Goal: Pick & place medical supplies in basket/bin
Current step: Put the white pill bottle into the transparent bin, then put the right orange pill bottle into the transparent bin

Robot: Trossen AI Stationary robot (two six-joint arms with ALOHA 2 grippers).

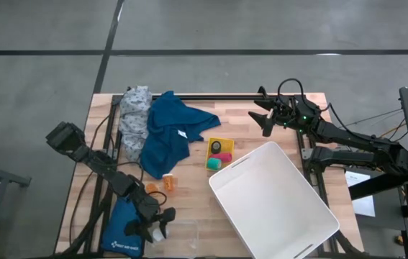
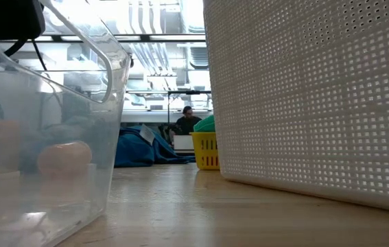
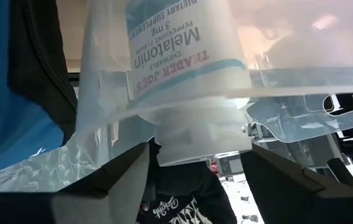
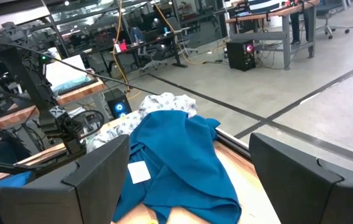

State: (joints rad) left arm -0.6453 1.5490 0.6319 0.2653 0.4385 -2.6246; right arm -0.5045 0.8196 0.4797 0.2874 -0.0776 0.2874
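Partly hidden: white bottle (image 3: pixel 188 74) between left pincer (image 1: pixel 162 224) fingers.

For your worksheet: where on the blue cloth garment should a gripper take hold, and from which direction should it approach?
Judging by its pose, pinch the blue cloth garment at a raised fold near its middle, coming straight down from above. It lies crumpled and loose on the table, so no edge offers a firm side grip.

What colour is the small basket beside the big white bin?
Yellow; the small basket shows best in the high view.
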